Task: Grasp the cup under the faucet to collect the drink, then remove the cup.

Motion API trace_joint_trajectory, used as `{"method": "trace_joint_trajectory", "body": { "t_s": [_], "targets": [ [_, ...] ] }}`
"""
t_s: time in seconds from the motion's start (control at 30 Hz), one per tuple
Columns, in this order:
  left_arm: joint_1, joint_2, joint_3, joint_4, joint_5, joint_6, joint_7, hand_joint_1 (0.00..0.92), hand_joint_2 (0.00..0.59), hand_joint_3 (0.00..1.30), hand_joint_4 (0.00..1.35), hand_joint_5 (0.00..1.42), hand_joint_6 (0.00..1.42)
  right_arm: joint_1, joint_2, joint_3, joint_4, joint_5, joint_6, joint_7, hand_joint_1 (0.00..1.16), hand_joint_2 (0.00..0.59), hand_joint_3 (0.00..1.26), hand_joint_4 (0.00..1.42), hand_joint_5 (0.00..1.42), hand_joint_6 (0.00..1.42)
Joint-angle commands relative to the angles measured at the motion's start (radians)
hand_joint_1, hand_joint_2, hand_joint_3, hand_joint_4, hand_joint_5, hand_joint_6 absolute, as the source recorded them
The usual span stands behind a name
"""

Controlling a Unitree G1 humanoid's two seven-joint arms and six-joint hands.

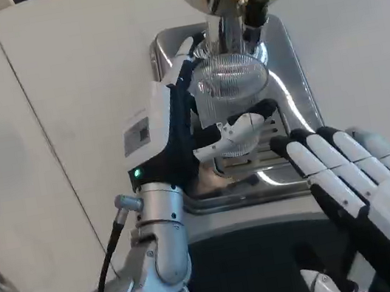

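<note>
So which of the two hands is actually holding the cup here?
The left hand: it grips the clear ribbed cup under the faucet. The right hand lies flat, fingers extended, holding nothing.

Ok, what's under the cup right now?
The clear cup sits over the steel drip tray, held by the left hand. The hand's fingers cover the cup's base, so contact with the tray is hidden.
</note>
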Motion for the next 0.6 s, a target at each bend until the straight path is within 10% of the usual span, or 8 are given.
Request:
{"method": "trace_joint_trajectory", "body": {
  "t_s": [0.03, 0.6],
  "targets": [
    [0.024, 0.007, -0.004, -0.027, -0.006, -0.02, -0.01, 0.316, 0.038, 0.12, 0.18, 0.59, 0.8, -0.008, -0.006, 0.009, -0.005, -0.006, 0.014, 0.01, 0.3, 0.585, 0.01, 0.0, 0.0, 0.0],
    [0.107, 0.018, -0.006, -0.18, -0.016, -0.007, -0.107, 0.099, 0.0, 0.0, 0.0, 0.32, 0.35, 0.02, -0.002, 0.032, -0.002, -0.02, 0.008, -0.03, 0.3, 0.585, 0.01, 0.0, 0.0, 0.0]
  ]
}}
